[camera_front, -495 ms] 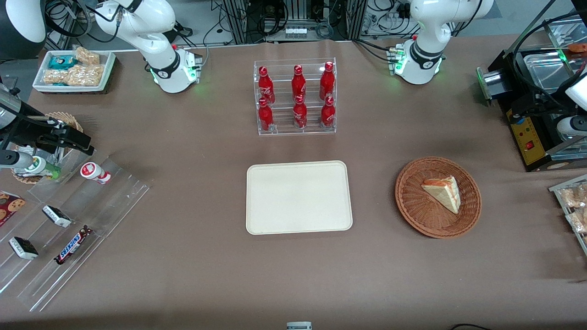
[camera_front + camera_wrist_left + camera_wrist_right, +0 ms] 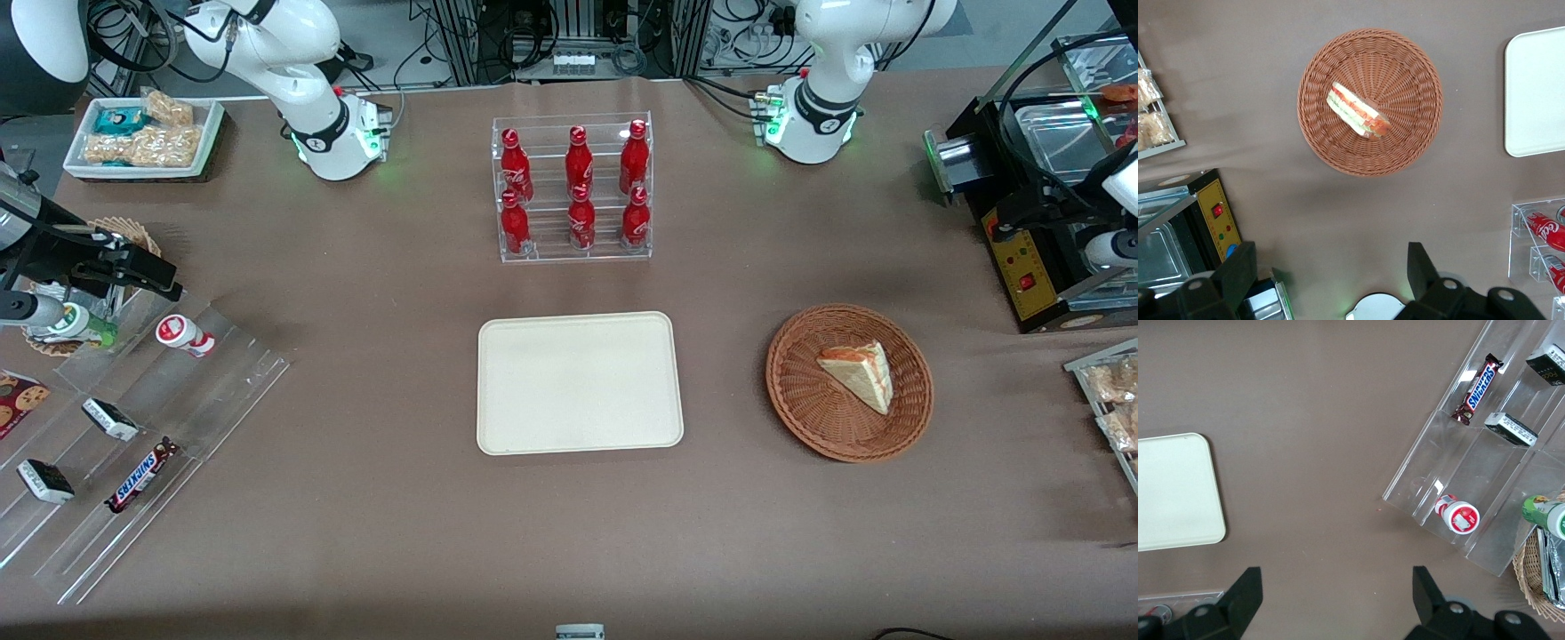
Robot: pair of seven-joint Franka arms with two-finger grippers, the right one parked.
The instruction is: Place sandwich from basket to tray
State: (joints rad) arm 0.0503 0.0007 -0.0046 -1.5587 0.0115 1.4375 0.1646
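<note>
Pale sandwich (image 2: pixel 859 374) wedge, claw (image 2: pixel 1331 273) agape above

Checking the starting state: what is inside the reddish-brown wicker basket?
Only the sandwich lies in the basket; the weave under it is covered. The gripper, open, hangs high above the table beside the basket, touching nothing.

A wrapped chocolate bar (image 2: pixel 140 476) on the clear acrylic rack (image 2: pixel 133 462) reads "SNICKERS". The red bottles (image 2: pixel 579 188) in the clear stand carry a white Coca-Cola script logo.
</note>
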